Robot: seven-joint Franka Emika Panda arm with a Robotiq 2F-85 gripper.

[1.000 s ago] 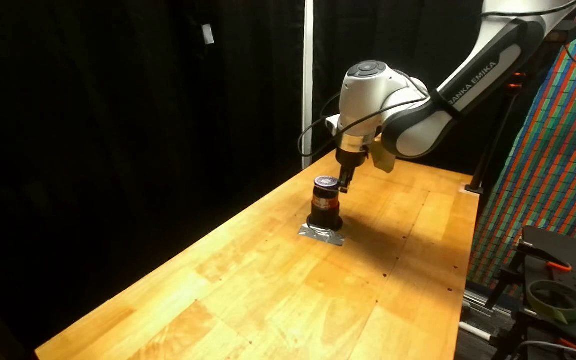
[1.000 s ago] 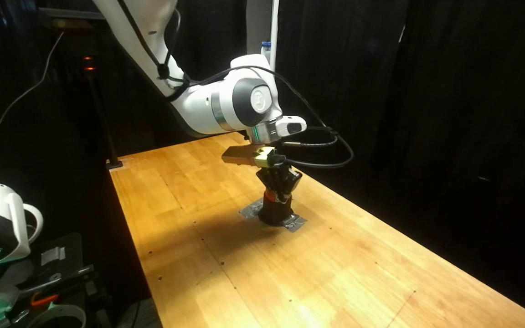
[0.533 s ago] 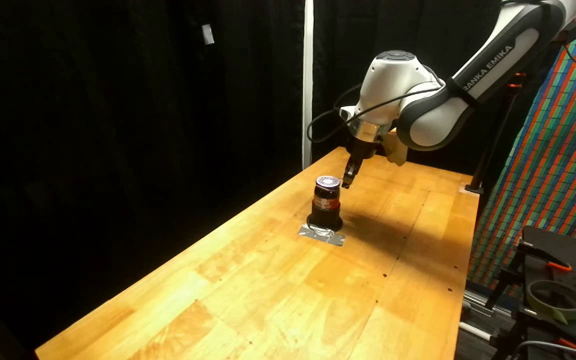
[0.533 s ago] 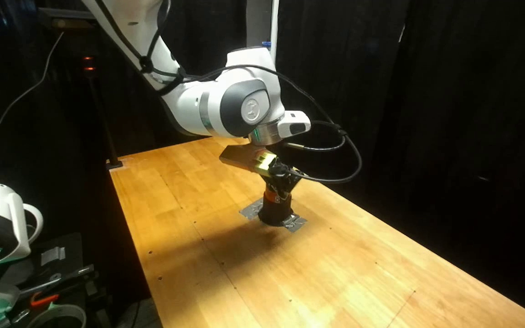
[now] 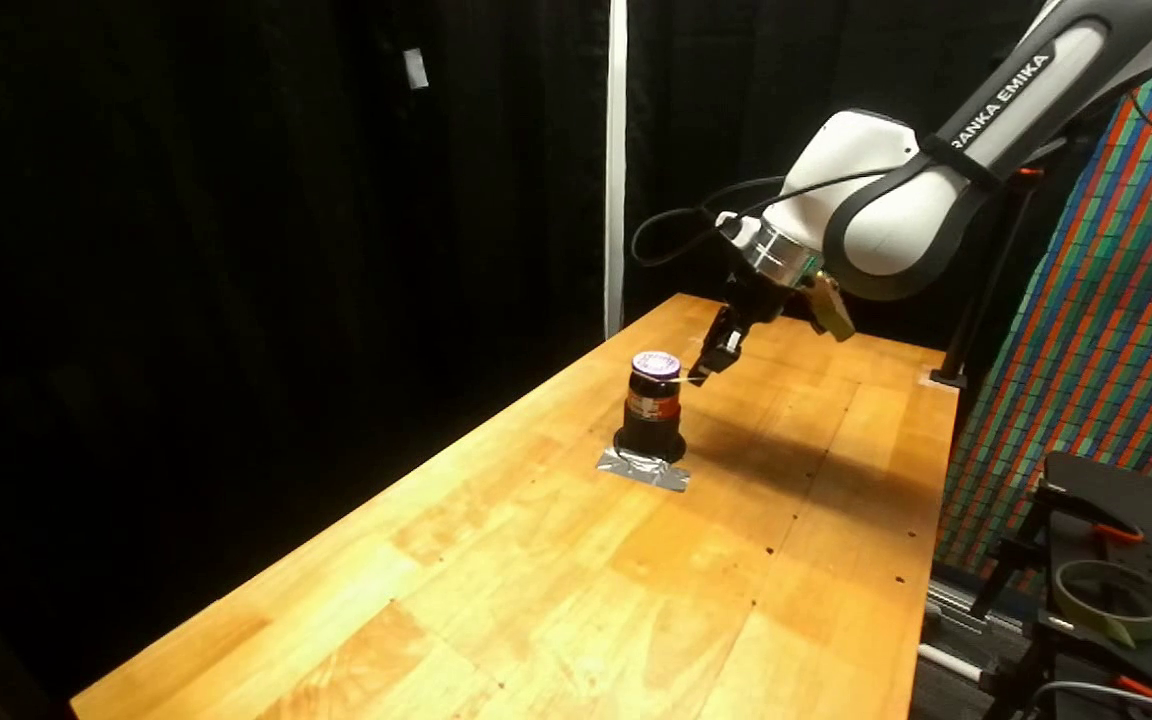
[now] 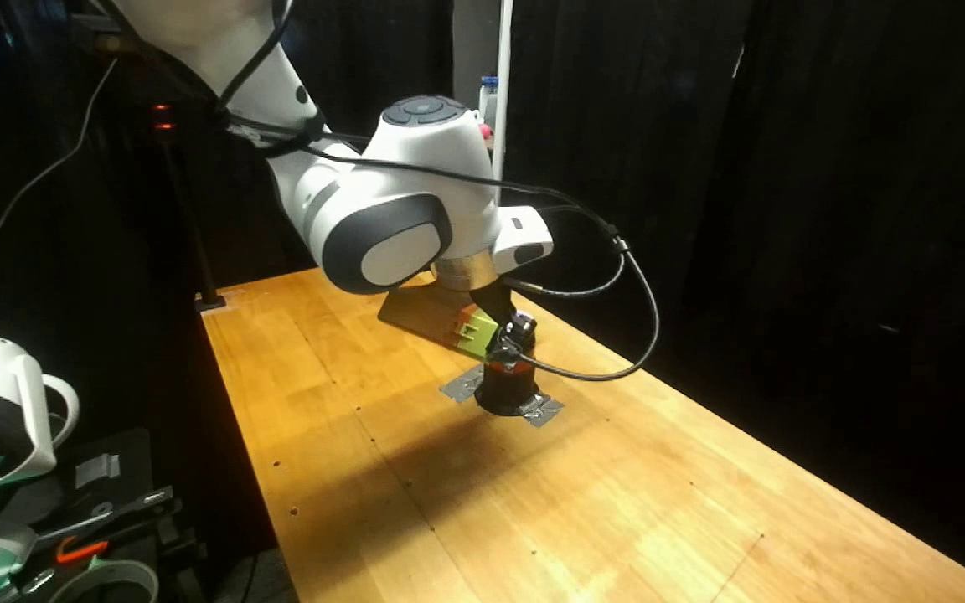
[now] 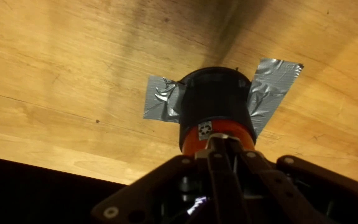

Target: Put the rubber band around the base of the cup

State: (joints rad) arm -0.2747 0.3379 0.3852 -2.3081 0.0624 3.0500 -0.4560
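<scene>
The hand [image 5: 699, 377] has tilted further, jaws pinched together on the rubber band [image 5: 686, 380], stretched from the cup [image 5: 653, 406]; band's far side hidden.

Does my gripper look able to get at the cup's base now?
Probably not: a black sleeve surrounds the cup low down, and the closed gripper seems to hold the rubber band.

From here I make out black curtains [image 5: 286, 250] behind the wooden surface [image 5: 556, 600], a pale pole [image 5: 617, 180] upright between them. Light pools on the surface. In an exterior view, a multicolored checked sheet [image 5: 1106, 300] hangs beyond a black stand [image 5: 1086, 478].
</scene>
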